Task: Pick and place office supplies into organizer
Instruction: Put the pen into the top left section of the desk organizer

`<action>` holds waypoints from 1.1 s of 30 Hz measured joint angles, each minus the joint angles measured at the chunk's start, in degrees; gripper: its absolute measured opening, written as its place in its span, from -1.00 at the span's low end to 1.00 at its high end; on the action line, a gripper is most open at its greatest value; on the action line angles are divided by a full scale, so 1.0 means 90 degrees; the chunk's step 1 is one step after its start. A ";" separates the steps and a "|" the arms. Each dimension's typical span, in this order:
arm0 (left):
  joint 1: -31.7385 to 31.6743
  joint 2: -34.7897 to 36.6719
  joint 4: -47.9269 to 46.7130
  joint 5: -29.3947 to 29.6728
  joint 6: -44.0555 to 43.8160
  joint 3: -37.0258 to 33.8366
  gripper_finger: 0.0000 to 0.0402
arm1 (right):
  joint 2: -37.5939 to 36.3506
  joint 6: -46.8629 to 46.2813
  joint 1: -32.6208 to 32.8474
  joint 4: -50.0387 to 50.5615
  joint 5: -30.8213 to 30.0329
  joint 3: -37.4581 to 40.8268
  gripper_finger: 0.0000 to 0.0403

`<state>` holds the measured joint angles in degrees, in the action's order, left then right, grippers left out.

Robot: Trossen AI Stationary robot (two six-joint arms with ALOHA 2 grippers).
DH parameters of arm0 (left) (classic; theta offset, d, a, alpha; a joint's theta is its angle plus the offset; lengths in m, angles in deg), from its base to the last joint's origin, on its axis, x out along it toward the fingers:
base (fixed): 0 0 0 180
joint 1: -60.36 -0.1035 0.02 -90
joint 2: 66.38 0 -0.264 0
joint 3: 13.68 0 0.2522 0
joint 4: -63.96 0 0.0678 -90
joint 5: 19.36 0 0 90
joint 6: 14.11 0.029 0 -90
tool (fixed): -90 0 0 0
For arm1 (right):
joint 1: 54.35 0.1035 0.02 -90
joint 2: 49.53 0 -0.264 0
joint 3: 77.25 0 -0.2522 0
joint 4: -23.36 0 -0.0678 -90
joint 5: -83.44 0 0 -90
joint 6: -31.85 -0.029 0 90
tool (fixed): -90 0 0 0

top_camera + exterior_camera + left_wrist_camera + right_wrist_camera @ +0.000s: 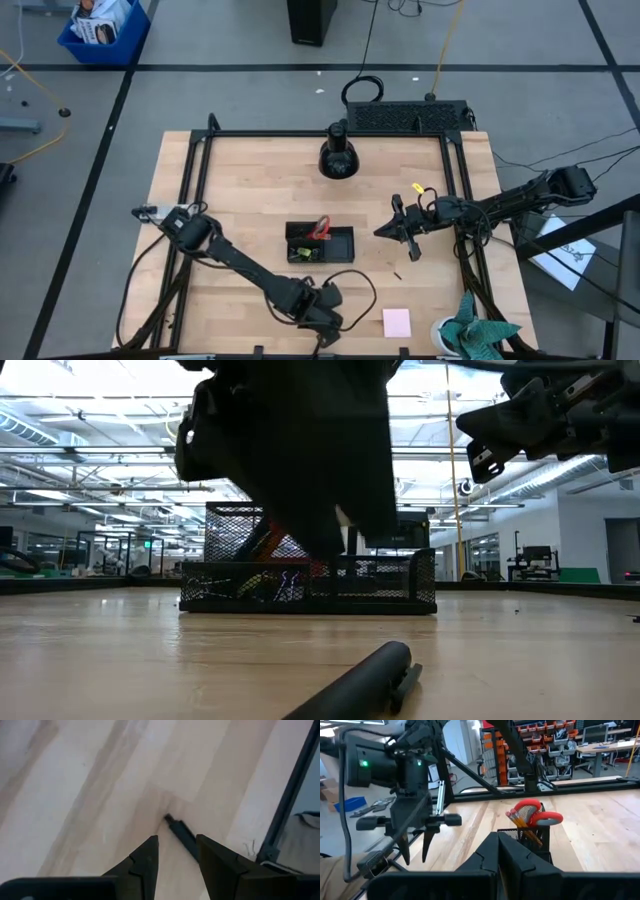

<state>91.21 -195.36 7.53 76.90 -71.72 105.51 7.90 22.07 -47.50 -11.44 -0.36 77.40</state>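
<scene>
The black mesh organizer (320, 242) stands mid-table and holds red-handled scissors (535, 812) and orange pencils (521, 826). A thin dark pen (179, 831) lies flat on the wood near the table's near edge; the low view shows the pen (362, 682) up close. My left gripper (177, 839) hangs open just above it, pointing steeply down, with the right finger hiding the pen's near end in the left wrist view. It also shows in the high view (325, 320) and the right wrist view (415, 847). My right gripper (395, 230) waits shut and level, right of the organizer.
A pink sticky-note pad (397, 322) lies near the front edge, right of my left gripper. A teal cloth (480, 335) sits at the front right corner. A round black dome (338, 158) stands at the far middle. A small dark piece (397, 273) lies right of the organizer.
</scene>
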 joint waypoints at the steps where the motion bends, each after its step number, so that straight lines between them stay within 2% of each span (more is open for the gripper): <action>1: 0.0003 -0.0009 0.0001 -0.0058 -0.0009 0.0000 -0.32 | 0.0000 0.0000 0.0000 -0.0011 0.0000 0.0000 -1.00; 20: -0.0002 -0.0673 0.0743 -0.0266 0.0171 0.0026 -0.32 | 0.0000 -0.0009 0.0000 0.0192 -0.0012 0.0001 -1.00; 26: 0.0091 -0.0852 0.0219 -0.0338 0.0187 0.0055 -0.32 | 0.0000 -0.0030 0.0000 0.0235 -0.0012 0.0002 -1.00; 33: 0.0217 -0.0853 -0.1425 -0.0581 0.0041 0.0068 -0.32 | 0.0000 -0.0032 0.0000 0.0232 -0.0015 0.0002 -1.00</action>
<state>93.16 -203.04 -5.29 71.66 -71.35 106.12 7.90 21.79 -47.50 -9.36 -0.49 77.42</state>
